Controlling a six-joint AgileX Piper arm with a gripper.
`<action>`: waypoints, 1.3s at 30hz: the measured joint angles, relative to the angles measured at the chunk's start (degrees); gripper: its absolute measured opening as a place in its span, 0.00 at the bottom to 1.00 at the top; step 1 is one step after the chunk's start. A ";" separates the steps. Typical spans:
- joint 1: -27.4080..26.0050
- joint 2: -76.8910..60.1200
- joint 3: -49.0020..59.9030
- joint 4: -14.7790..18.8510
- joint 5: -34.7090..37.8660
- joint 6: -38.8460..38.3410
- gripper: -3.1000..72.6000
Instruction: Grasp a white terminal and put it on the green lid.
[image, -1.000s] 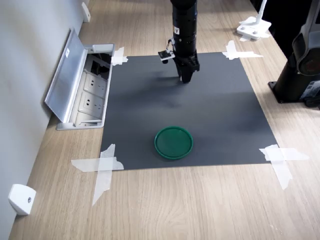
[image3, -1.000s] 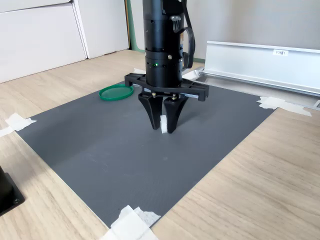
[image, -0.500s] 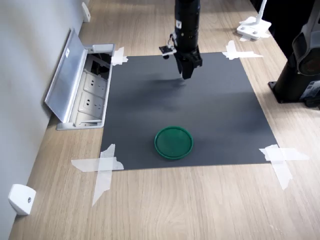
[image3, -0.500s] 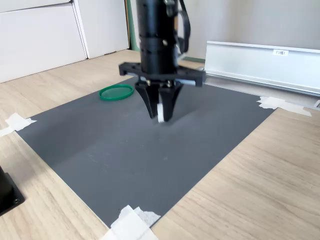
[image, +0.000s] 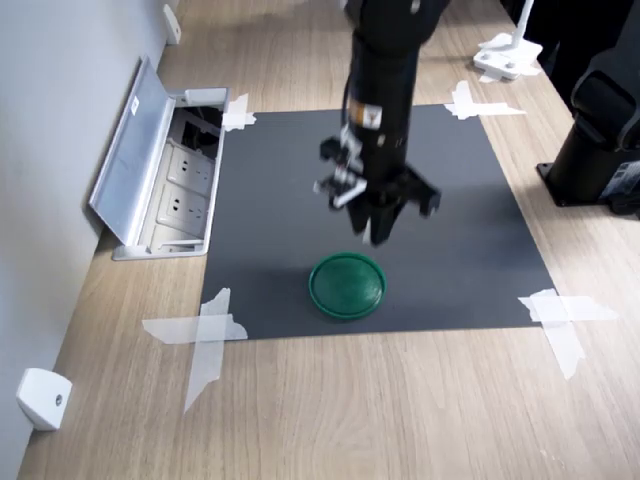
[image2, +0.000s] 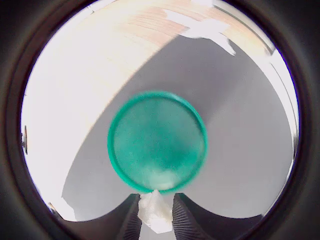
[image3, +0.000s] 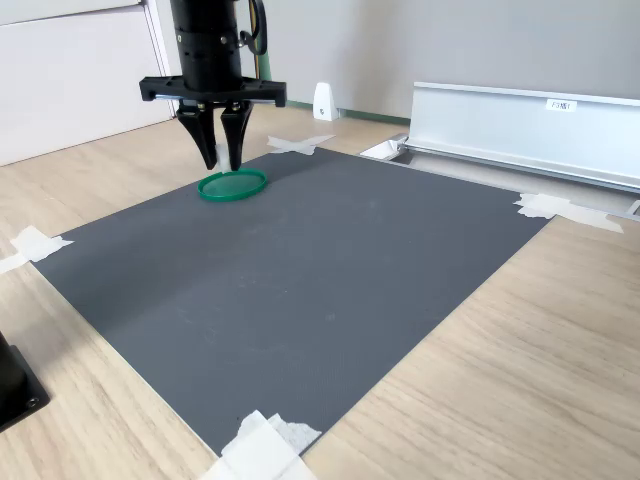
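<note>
The green lid lies flat near the front edge of the dark grey mat in the first exterior view. My gripper hangs just above the mat, right behind the lid's far rim. In the wrist view the gripper is shut on the white terminal, a tiny white block pinched between the two black fingers. The lid fills the middle of that picture, just beyond the fingertips. In the second exterior view the gripper hovers over the near side of the lid.
An open metal socket box sits along the mat's left side in the first exterior view. White tape strips hold the mat's corners. A white wedge piece lies on the wooden table. A black robot base stands at the right.
The arm has carried the white terminal from the far part of the mat toward the green lid. The gripper stays shut on it.
</note>
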 joint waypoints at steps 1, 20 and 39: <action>1.16 1.24 -0.97 -0.83 -0.22 1.14 0.35; 2.85 6.32 -5.10 -2.85 -1.67 3.84 0.35; 2.01 6.32 -5.10 -2.55 -1.94 2.46 0.96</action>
